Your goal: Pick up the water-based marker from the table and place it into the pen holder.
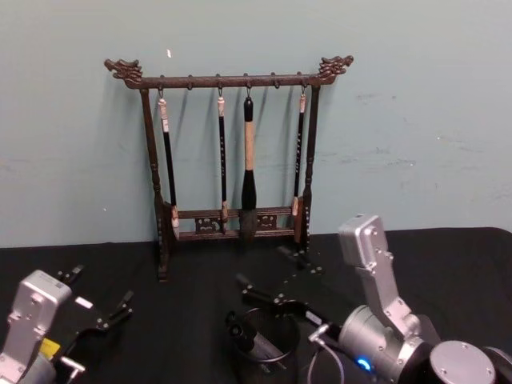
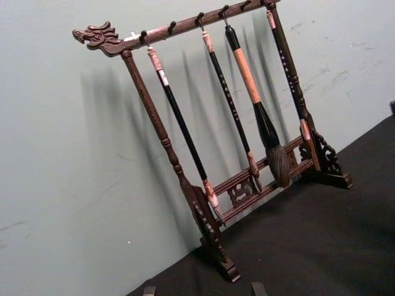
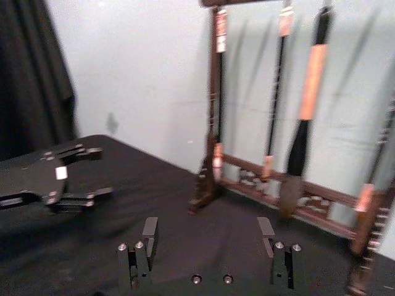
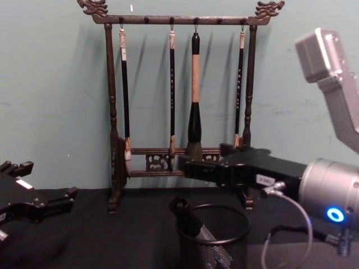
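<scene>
Already marker (image 4: pixel 188 219) in pen holder (image 4: pixel 216 244), lower part hidden; right gripper (image 1: pixel 276 282) open above.

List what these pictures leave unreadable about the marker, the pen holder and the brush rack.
- Marker: its lower part sits behind the pen holder mesh, chest view; label too small.
- Pen holder base: cut off by the bottom edge, chest and head views.
- Brush rack: top cut off, brushes blurred, right wrist view.
- Right gripper: dark fingers merge with the black table, head view.
</scene>
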Robot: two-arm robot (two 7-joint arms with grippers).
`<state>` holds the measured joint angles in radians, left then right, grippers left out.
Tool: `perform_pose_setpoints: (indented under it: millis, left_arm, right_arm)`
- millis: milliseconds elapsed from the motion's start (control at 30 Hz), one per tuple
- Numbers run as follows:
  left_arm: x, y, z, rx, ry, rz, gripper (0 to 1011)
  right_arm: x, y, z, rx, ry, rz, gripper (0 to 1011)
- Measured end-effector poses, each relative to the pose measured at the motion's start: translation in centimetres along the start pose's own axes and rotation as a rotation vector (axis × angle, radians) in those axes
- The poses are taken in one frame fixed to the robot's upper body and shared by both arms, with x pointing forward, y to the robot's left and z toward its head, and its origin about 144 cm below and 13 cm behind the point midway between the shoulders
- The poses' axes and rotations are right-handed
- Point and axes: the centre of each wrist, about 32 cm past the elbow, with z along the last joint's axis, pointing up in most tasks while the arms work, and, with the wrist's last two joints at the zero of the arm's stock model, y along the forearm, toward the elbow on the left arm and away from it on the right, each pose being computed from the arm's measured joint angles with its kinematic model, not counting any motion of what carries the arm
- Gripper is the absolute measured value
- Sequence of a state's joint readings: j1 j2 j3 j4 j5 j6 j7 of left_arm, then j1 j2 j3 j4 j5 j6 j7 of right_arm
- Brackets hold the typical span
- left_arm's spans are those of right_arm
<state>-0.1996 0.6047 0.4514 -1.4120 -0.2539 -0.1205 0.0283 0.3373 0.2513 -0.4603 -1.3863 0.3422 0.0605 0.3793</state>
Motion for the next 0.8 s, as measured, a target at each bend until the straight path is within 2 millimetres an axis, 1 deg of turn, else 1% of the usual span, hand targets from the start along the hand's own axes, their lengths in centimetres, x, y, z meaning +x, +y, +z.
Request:
perform_pose_setpoints:
  millis: [167,233,267,367,467,567,633,800]
  left_arm:
    - [0.0,0.0,0.0,0.000,0.000,0.000,1001]
    - [0.0,0.0,0.0,0.000,0.000,0.000,1001]
    - [0.0,0.0,0.0,0.000,0.000,0.000,1001]
    - [0.0,0.0,0.0,0.000,0.000,0.000,1001]
    - [0.0,0.0,0.0,0.000,0.000,0.000,1001]
    - [0.0,0.0,0.0,0.000,0.000,0.000,1001]
    - [0.0,0.0,0.0,0.000,0.000,0.000,1001]
    - [0.0,0.0,0.0,0.000,0.000,0.000,1001]
  right_arm:
    - [-0.5,-1.6,0.1,0.017,-0.045,-0.146,1000]
    - [-0.6,-1.7,0.0,0.016,-0.050,-0.164,1000]
    - [-0.8,-2.4,-0.3,0.010,-0.070,-0.236,1000]
    - [-0.9,-2.8,-0.6,0.004,-0.080,-0.283,1000]
    - [-1.0,-3.9,-1.7,-0.027,-0.080,-0.384,1000]
    - [-1.1,-4.4,-2.3,-0.050,-0.065,-0.410,1000]
    - [-1.1,-5.0,-3.1,-0.083,-0.040,-0.442,1000]
    - [-1.1,-5.3,-3.6,-0.101,-0.030,-0.458,1000]
